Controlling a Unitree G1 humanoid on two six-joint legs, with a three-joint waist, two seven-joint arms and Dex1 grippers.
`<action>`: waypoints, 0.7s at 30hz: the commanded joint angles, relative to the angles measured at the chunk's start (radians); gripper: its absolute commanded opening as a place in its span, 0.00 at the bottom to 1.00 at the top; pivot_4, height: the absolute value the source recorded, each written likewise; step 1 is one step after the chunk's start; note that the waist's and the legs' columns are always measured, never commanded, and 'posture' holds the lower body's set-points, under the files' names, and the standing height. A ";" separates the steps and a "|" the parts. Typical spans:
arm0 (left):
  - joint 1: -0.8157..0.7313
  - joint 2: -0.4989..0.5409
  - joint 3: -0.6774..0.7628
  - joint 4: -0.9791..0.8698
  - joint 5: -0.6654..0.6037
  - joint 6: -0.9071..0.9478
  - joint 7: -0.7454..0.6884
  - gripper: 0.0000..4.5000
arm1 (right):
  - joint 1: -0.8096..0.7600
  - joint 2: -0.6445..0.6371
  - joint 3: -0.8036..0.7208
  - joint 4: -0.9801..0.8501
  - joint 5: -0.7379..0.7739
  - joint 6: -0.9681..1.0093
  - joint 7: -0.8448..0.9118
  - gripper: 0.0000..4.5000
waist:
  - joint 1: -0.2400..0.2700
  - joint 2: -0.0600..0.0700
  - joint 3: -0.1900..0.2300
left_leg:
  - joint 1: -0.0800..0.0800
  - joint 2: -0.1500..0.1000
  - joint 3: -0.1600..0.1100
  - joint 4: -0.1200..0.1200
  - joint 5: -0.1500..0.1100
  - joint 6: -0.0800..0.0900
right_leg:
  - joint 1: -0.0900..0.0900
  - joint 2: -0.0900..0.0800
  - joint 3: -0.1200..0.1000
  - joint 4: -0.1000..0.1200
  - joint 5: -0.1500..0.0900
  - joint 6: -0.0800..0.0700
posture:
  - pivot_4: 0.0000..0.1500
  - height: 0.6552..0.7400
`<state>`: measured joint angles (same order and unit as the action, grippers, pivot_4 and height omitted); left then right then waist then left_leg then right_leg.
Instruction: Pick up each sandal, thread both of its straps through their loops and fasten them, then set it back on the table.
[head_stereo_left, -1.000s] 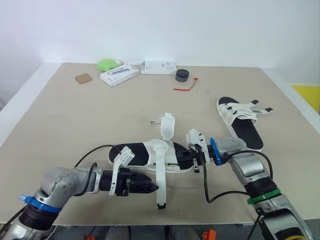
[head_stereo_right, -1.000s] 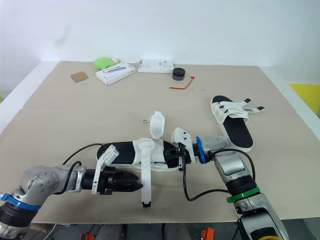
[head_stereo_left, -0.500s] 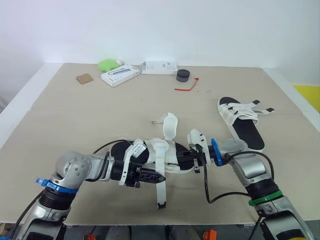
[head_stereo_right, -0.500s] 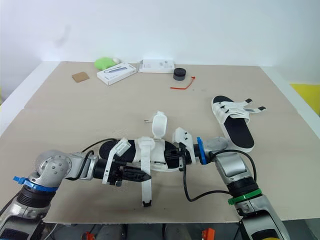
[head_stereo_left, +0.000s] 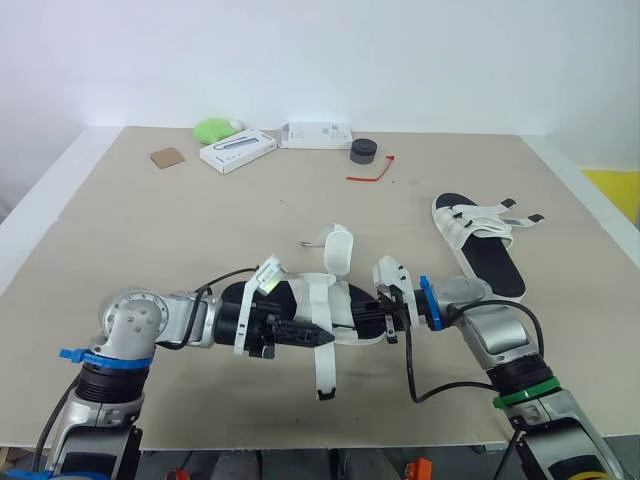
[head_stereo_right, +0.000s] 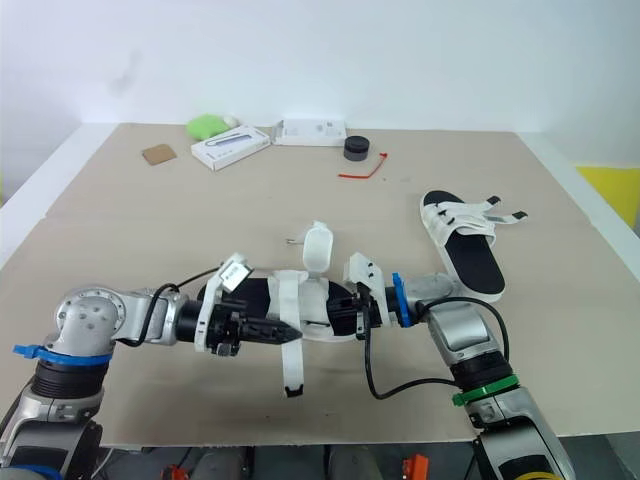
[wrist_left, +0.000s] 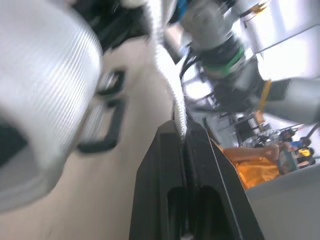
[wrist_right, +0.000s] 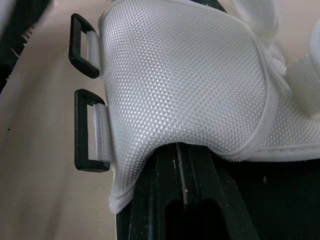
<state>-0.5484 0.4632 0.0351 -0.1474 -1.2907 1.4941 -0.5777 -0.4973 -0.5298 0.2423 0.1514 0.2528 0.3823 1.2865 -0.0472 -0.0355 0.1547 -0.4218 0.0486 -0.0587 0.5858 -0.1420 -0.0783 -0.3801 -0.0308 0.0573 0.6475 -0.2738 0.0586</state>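
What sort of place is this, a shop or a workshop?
Probably a robot test lab: a plain table against a bare white wall, one sandal held by the robot, a second sandal lying loose, stray boxes at the far edge.

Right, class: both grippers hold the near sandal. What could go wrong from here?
1. The left gripper pinches the long white woven strap far from its dangling tip, which may swing wide of the black rectangular loops.
2. The right gripper holds the black-soled white sandal at one end only; tugging might twist it loose.
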 joint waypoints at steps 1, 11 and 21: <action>-0.073 0.029 0.040 0.045 -0.019 0.005 -0.042 0.02 | 0.036 -0.004 0.063 0.095 -0.067 0.026 -0.028 0.00 | -0.001 0.000 0.000 | 0.000 0.000 0.000 0.000 0.000 0.000 | 0.000 0.000 0.000 0.000 0.000 0.000 | 1.00 1.00; -0.352 0.137 -0.141 0.455 0.283 -0.152 -0.410 0.02 | 0.017 0.010 0.069 0.118 -0.069 0.017 -0.027 0.00 | -0.005 -0.001 0.001 | 0.000 0.000 -0.002 0.000 -0.001 -0.001 | -0.003 0.003 0.002 0.000 0.004 -0.002 | 1.00 1.00; -0.502 0.102 -0.285 0.705 0.504 -0.252 -0.697 0.02 | 0.029 0.006 0.058 0.109 -0.065 0.023 -0.042 0.00 | -0.008 -0.001 0.001 | -0.001 0.001 -0.002 -0.001 0.000 0.000 | -0.006 0.005 0.003 0.000 0.004 -0.002 | 1.00 1.00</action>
<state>-1.0394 0.5600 -0.2290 0.5430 -0.8171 1.2602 -1.2308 -0.5150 -0.5124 0.2568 0.1792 0.2566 0.3690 1.2962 -0.0557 -0.0362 0.1561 -0.4230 0.0499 -0.0606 0.5846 -0.1417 -0.0778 -0.3856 -0.0256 0.0612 0.6478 -0.2694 0.0563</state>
